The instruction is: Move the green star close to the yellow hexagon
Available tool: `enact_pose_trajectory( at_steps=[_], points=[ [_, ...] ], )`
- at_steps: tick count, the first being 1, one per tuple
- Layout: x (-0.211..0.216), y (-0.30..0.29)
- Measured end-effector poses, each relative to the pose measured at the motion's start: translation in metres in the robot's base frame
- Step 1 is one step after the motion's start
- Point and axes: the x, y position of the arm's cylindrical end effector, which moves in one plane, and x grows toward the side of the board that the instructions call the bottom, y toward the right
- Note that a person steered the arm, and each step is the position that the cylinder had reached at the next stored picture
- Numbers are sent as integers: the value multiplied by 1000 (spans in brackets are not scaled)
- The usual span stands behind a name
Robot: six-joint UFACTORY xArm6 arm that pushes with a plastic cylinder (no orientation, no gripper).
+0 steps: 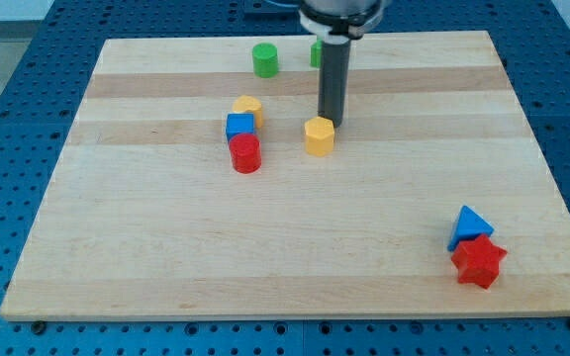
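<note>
Camera view: the rod's tip (331, 121) sits just behind the yellow hexagon (319, 135), practically touching. No jaws here, just a bare rod. The green star (316, 52) peeks out behind the rod near the view's top, beside a green cylinder (265, 60). Approach stage, I'd say; next it must get behind the star and push downward.
</note>
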Motion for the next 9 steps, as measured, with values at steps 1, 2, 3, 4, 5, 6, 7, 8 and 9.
enact_pose_trajectory(
  at_steps=[1,2,3,4,5,6,7,8,9],
  points=[
    [18,-25],
    [16,-14],
    [17,34],
    [24,42],
    [31,19],
    [35,24],
    [36,39],
    [52,39],
    [60,14]
  ],
)
